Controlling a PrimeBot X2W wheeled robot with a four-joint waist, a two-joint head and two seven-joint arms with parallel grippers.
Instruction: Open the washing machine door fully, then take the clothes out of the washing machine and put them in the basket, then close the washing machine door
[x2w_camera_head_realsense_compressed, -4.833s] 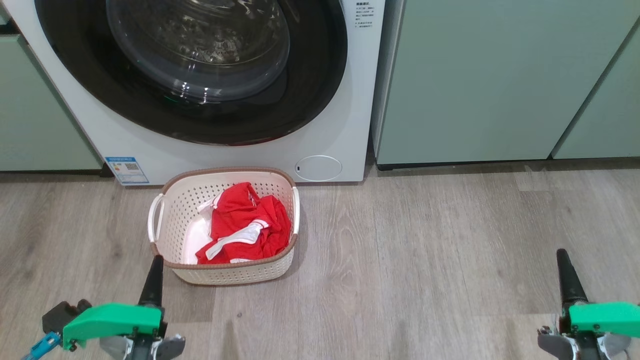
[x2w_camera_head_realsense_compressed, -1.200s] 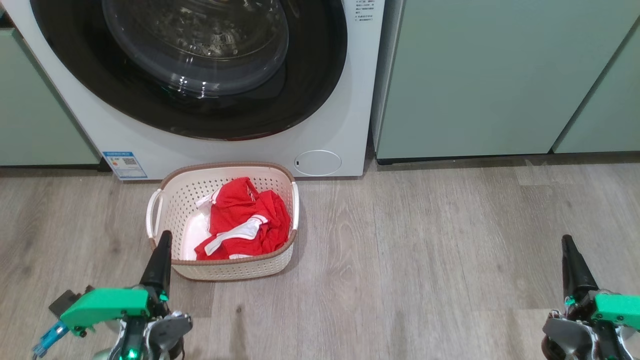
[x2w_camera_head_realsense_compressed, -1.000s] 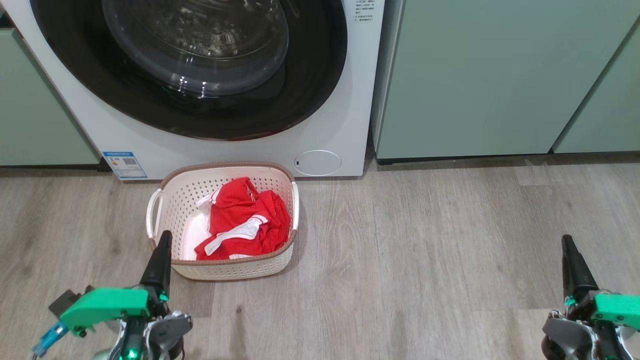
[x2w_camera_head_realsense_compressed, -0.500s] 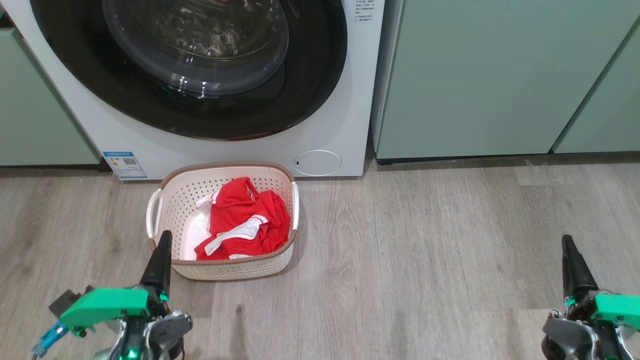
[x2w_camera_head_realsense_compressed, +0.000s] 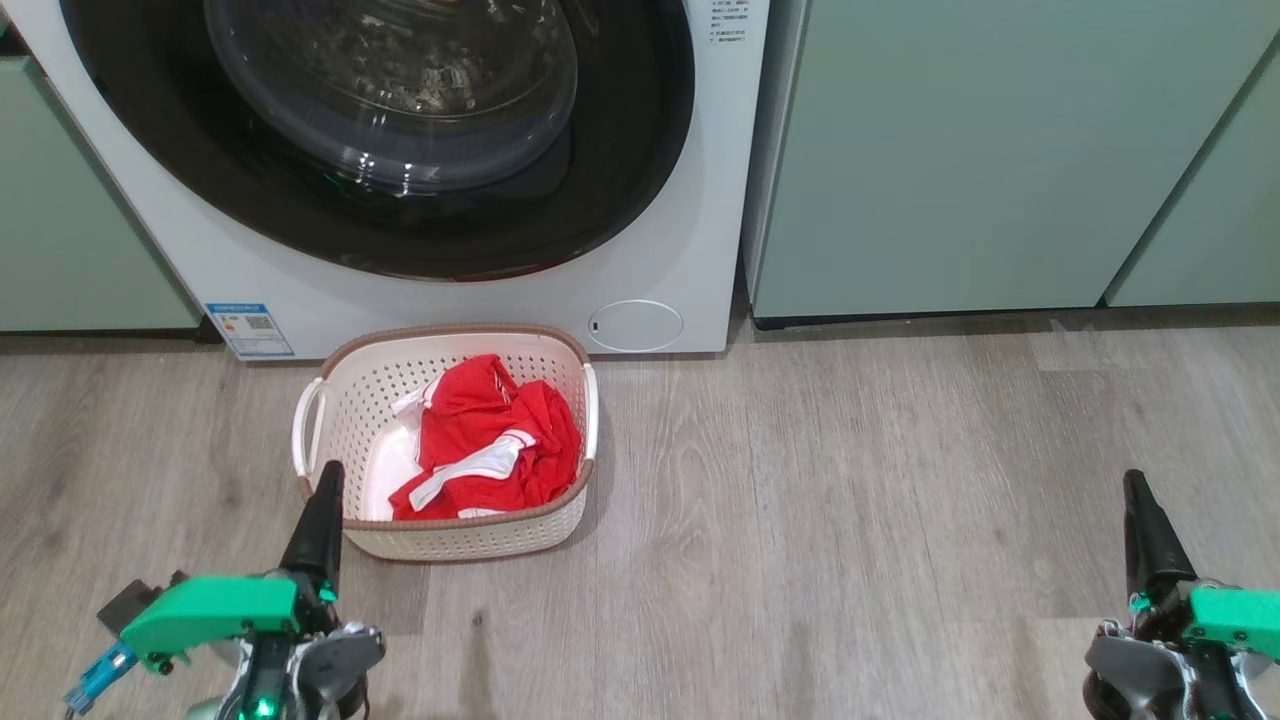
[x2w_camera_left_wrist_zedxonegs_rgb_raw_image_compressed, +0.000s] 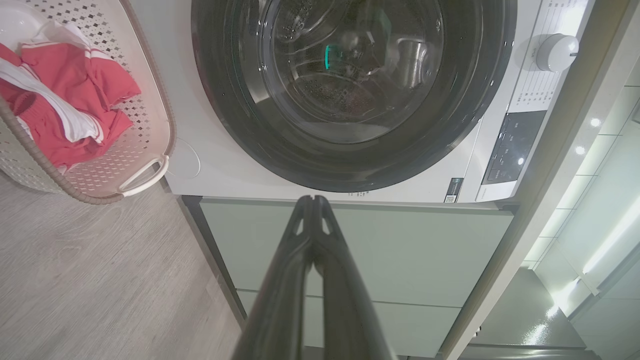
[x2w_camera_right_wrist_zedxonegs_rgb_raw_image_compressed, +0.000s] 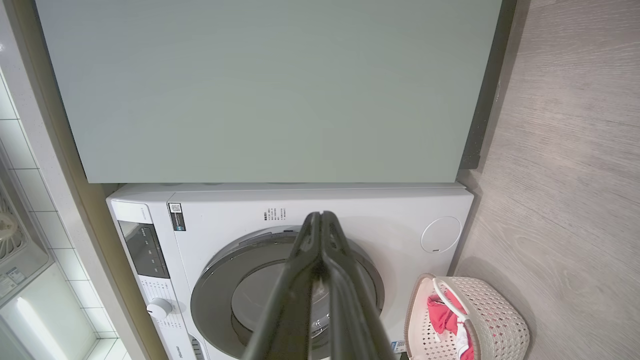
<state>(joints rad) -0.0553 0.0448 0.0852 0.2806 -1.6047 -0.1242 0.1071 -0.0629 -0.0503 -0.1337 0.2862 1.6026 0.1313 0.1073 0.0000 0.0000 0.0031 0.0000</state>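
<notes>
A grey wood-plank floor (x2w_camera_head_realsense_compressed: 850, 520) is seen before a run of pale green cabinets (x2w_camera_head_realsense_compressed: 950, 150), with the white washing machine (x2w_camera_head_realsense_compressed: 700, 240) set between them. The clothes (x2w_camera_head_realsense_compressed: 490, 440), a crumpled red jersey with white trim, are shown lying inside the basket (x2w_camera_head_realsense_compressed: 460, 538), heaped toward its right side, with a bare patch of its floor left showing at the left. The basket is stood on the floor just in front of the machine, below the washing machine door (x2w_camera_head_realsense_compressed: 630, 170), whose glossy black rim is seen flush with the machine's front. A small round hatch (x2w_camera_head_realsense_compressed: 635, 325) is seen at the machine's lower right and a blue label (x2w_camera_head_realsense_compressed: 250, 330) at its lower left. The left gripper (x2w_camera_head_realsense_compressed: 328, 478) is held low by the basket's near left corner, the right gripper (x2w_camera_head_realsense_compressed: 1133, 485) well apart over bare floor. In both wrist views the jaws are shown pressed together, with nothing between them.
</notes>
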